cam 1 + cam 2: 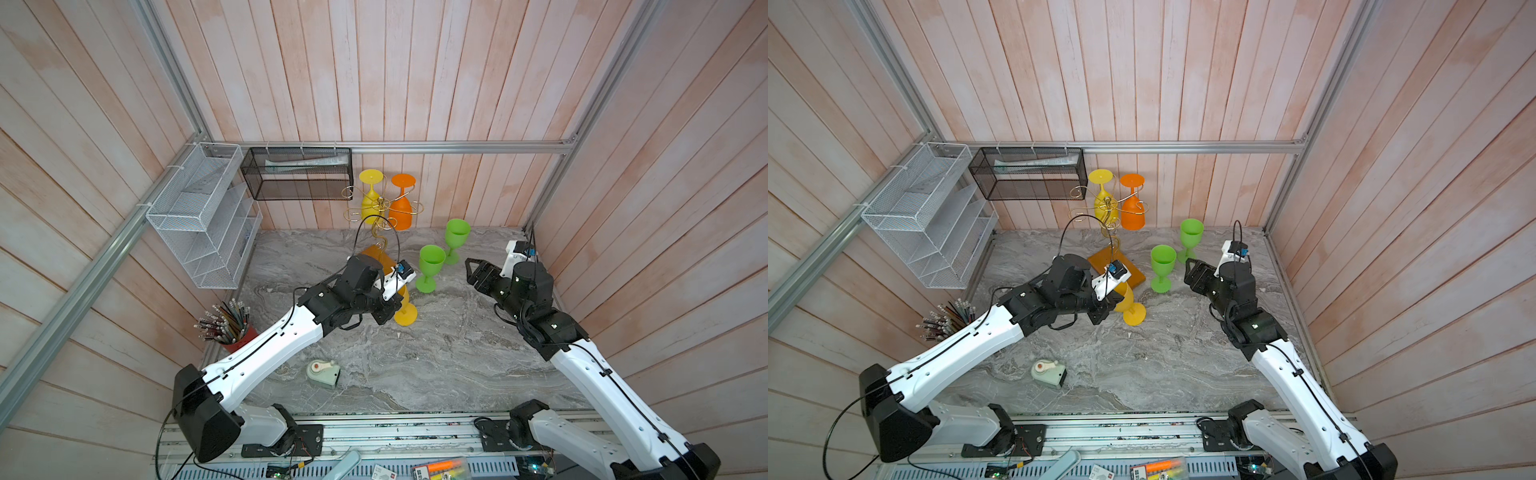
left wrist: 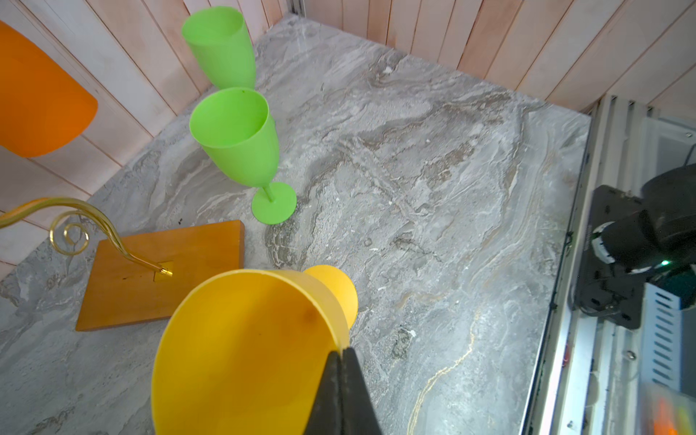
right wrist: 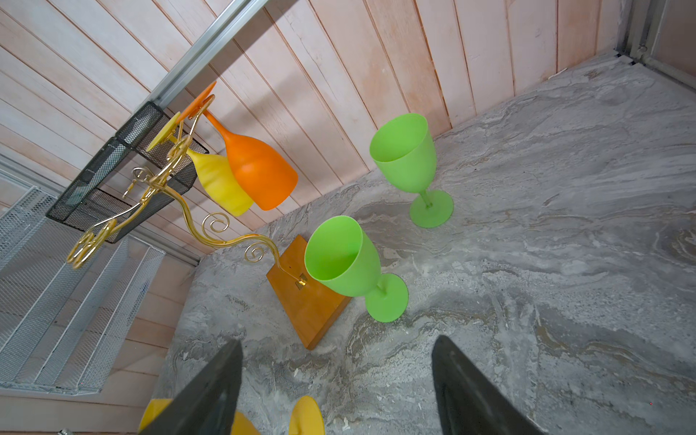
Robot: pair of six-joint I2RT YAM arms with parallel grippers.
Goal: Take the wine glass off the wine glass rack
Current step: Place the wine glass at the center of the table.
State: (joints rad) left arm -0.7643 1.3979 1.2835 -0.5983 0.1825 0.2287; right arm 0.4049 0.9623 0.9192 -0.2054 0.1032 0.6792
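Amber glass off the rack
My left gripper (image 2: 341, 354) pinches the amber wine glass (image 2: 244, 339) by its rim, tilted beside the wine glass rack (image 3: 305, 316) with 2 hanging glasses (image 3: 260, 169); my right gripper (image 3: 337, 341) is spread, empty.

Your left arm (image 1: 266, 353) stretches from the near left corner toward the middle, with the wrist angled downward. The left gripper (image 2: 341, 356) is pinched tight on the rim of a yellow glass (image 2: 241, 346). Your right arm (image 1: 602, 378) rises along the right side, elbow bent and forearm pointing inward. The right gripper (image 3: 338, 341) has its jaws spread wide and holds nothing.
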